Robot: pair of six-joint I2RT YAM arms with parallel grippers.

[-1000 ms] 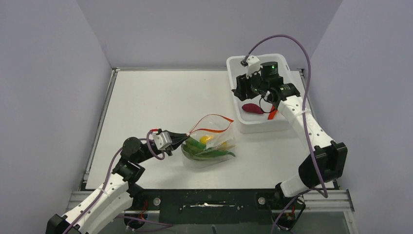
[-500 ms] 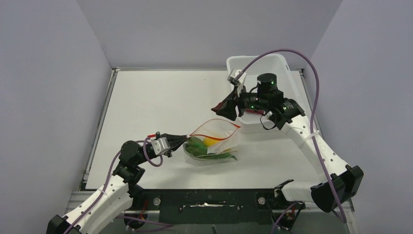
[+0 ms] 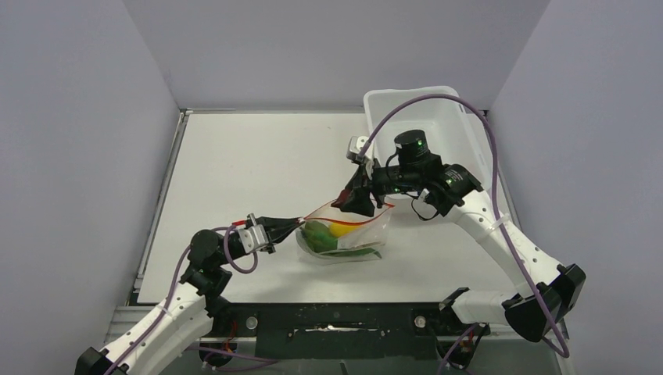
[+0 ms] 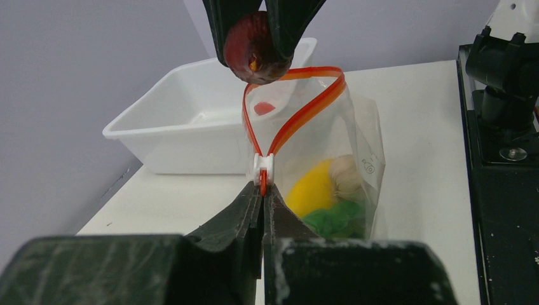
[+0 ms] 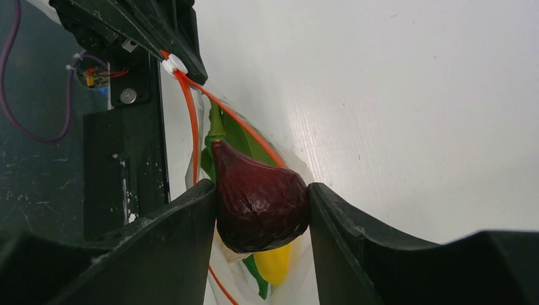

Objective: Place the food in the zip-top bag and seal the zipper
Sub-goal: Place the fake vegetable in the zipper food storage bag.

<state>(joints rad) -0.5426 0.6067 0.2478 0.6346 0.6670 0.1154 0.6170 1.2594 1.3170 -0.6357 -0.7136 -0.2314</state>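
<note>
- Zip-top bag (image 3: 344, 238) lies centre of the top view on the tabletop (image 3: 250, 164), mouth gaping toward upper right.
- Zipper (image 4: 299, 114) stands open in a loop. Its white slider tab (image 4: 262, 166) sits at the near end, just above the left pincer's tips.
- Left pincer (image 4: 262, 197) is closed tight on the zipper end below the tab, holding the mouth up and taut.
- Right pincer (image 3: 356, 199) is clamped on the maroon piece (image 4: 254, 54), jaws parted only by its width.
- Change: a second ago this pincer was raised above the tub (image 3: 453, 109) at upper right. Half a second ago it was in transit with the piece. Now it hangs directly over the bag mouth, at the top of the left wrist view.
- The left pincer's hold on the zipper end is unchanged throughout.
- Judgement: transfer is nearly done. A short descent and release should drop the piece inside, and sealing is not yet begun.
- Count, in the bag: one yellow lump (image 4: 311, 190), one beige piece (image 4: 346, 178), and green pieces (image 4: 334, 219) that overlap, so their number is unclear.
- Count, outside the bag: one maroon piece held, and one red-orange bit (image 4: 264, 108) seen through the mouth loop, apparently in the tub.
- One bag, one tub, two arms.
</note>
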